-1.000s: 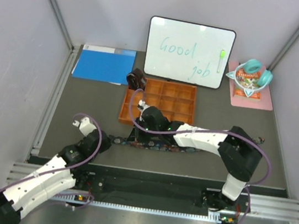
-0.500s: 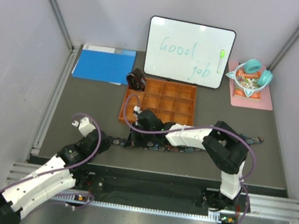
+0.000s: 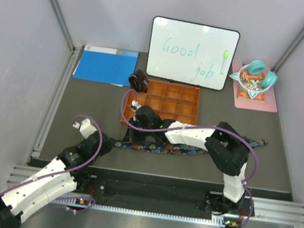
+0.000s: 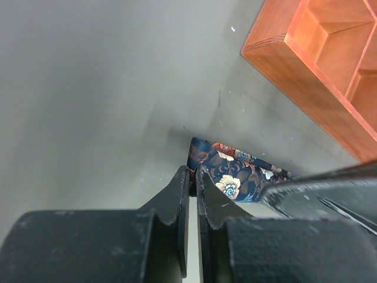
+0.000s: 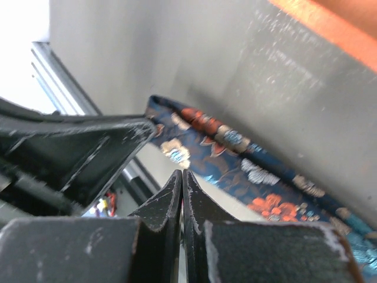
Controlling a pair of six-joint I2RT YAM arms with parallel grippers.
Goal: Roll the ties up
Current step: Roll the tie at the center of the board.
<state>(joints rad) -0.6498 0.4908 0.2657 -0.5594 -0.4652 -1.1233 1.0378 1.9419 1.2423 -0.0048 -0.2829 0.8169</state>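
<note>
Lying flat just beyond the left pincer (image 4: 192,172) tips, floral tie (image 4: 235,177).

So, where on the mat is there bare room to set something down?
Free: between blue folder and left gripper; also right of orange tray, nearer than pink pad. Crowded: in front of the tray, with floral tie and right gripper.

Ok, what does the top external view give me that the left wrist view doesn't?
Only top external: the whiteboard, the blue folder, a rolled dark tie beside the orange tray at its far-left corner, and the floral tie laid out as a long strip on the tray's near side, with the right arm reaching over it. Only left wrist: the left tool, fingers close together, tips at the floral tie's end, and the print up close. Both: the floral tie and the orange tray.
</note>
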